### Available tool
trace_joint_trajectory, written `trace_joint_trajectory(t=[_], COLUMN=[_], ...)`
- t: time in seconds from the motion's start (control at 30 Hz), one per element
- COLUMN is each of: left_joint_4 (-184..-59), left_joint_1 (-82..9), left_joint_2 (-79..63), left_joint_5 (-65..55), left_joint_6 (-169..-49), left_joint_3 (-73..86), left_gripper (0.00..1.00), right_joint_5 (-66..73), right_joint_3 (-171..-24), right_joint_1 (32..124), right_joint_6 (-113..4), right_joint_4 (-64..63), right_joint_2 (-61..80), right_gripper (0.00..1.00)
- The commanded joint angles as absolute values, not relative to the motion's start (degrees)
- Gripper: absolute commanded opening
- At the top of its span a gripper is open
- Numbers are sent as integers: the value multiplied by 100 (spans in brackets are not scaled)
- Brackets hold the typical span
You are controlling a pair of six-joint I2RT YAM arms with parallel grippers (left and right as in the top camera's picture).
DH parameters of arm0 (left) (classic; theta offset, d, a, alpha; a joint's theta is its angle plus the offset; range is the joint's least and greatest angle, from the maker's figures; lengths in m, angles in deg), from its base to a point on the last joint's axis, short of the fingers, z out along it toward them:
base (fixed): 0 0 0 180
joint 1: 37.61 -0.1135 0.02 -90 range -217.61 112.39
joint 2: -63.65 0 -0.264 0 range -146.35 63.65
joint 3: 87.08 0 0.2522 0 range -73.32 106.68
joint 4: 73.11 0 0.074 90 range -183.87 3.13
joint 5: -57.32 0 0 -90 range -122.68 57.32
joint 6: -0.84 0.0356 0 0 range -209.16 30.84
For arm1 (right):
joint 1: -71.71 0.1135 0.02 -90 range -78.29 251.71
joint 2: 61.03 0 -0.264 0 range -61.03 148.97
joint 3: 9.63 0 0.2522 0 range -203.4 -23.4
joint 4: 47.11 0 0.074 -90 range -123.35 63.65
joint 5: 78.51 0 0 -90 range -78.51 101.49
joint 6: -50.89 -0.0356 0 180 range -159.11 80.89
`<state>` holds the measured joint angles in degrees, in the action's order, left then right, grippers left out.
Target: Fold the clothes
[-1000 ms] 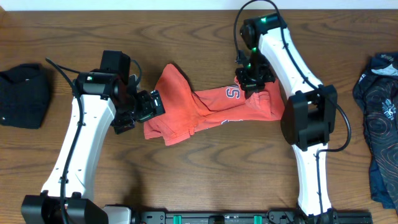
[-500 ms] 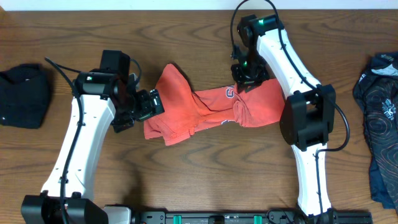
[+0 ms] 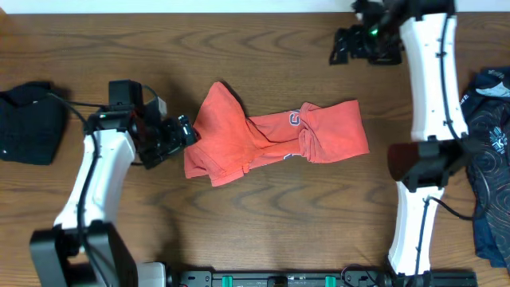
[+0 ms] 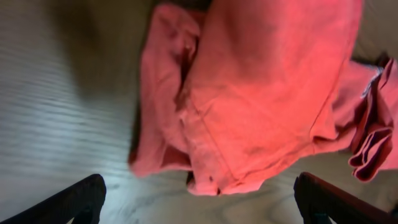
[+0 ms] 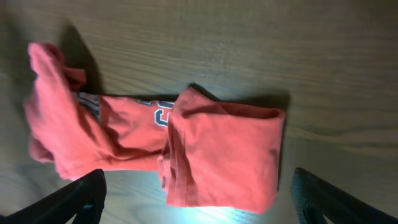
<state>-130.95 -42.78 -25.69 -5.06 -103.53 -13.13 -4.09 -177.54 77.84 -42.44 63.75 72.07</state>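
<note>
Away from the T-shirt (image 3: 271, 139), right arm (image 3: 430, 72) stretches rearward, jaws wide.

coral-red T-shirt (image 3: 231, 135), black bundle (image 3: 28, 127), navy swirl-patterned garment (image 3: 490, 127), brown wood-grain table (image 3: 263, 227)

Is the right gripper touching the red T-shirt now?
Apart. The overhead view shows the right gripper with its jaws open, off toward the far edge, and bare table between it and the red T-shirt.

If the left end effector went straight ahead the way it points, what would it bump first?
The left end effector would probably meet the coral-red T-shirt first, though its height is unclear.
</note>
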Motion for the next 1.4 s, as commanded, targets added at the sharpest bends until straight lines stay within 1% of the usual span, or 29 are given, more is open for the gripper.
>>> trace_joint_trajectory(t=[0.0,0.3,0.5,0.7,0.77,0.83,0.93,0.97,1.0,1.03,1.1,1.13,1.37], left_joint_4=[-12861,-12153,-11825,-11737,-11733,-11685,-11578,-11536,-11499,-11473,-11425,-11405,-11350], left_joint_1=[-4302,-4722,-4800,-4599,-4497,-4352,-4162,-4099,-4055,-4022,-3994,-3994,-4228], left_joint_2=[-3057,-4211,-4735,-5207,-5242,-5240,-5242,-5240,-5242,-5242,-5242,-5242,-5233], left_joint_5=[75,191,880,1780,1903,1942,1942,1940,1940,1940,1938,1933,1918], left_joint_6=[-9951,-9840,-9597,-9293,-9191,-9193,-9199,-9217,-9223,-9252,-9370,-9416,-9615], left_joint_3=[-1462,-1462,-1462,-1462,-1462,-1460,-1460,-1460,-1460,-1460,-1460,-1460,-1447], left_gripper=[98,98,98,98,100,91,89,79,65,44,15,6,6], right_joint_5=[-699,-743,-743,-741,-741,-739,-741,-741,-741,-741,-743,-741,-743], right_joint_3=[-17874,-17874,-17874,-17874,-17874,-17874,-17874,-17874,-17874,-17874,-17874,-17874,-17874], right_joint_1=[7924,8154,8208,8197,8187,8182,8180,8182,8187,8187,8187,8184,8187], right_joint_6=[-4048,-3899,-3901,-3901,-3899,-3901,-3901,-3901,-3901,-3901,-3903,-3903,-3901], right_joint_4=[6397,6395,6395,6355,6342,6305,6263,6261,6266,6270,6285,6290,6318], right_joint_2=[6927,6724,6722,6722,6722,6722,6722,6722,6722,6722,6722,6722,6722], right_gripper=[94,95,95,96,97,97,97,97,97,97,97,97,97])
